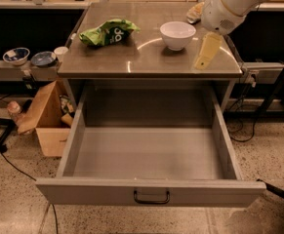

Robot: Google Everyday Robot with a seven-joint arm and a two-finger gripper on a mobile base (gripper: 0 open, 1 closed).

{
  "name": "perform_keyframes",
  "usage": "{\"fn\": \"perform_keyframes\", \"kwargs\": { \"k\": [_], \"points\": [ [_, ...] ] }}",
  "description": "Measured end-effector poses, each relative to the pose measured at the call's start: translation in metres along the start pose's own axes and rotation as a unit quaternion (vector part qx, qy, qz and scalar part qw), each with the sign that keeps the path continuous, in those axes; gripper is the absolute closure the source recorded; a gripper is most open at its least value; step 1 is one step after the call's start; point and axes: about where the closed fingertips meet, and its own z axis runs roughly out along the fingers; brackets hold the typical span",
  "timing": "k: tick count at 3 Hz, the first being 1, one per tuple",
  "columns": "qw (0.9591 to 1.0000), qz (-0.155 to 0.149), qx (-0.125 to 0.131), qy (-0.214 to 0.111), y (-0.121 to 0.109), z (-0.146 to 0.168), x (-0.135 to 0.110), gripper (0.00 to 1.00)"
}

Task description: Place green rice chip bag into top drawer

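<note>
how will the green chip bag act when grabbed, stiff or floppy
Probably floppy: the green rice chip bag lies crumpled, so it should buckle when squeezed. Likely light, apt to slide on the glossy tabletop. The pincer hangs over the right side, apart from it.

There is one camera only. It stands in front of the open drawer (83,191), rather high and near, and looks down and forward to the table (146,57) behind it. The gripper (207,50) hangs at upper right, above the table's right side.
</note>
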Motion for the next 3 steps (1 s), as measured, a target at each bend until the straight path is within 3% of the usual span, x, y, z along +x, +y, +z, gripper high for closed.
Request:
{"fn": "perform_keyframes", "kwargs": {
  "k": [1,3],
  "points": [
    [0.9987,-0.036,0.000,-0.038,-0.028,0.028,-0.006,0.00],
    [0.9928,-0.091,0.011,-0.077,-0.083,0.072,-0.051,0.00]
  ]
}}
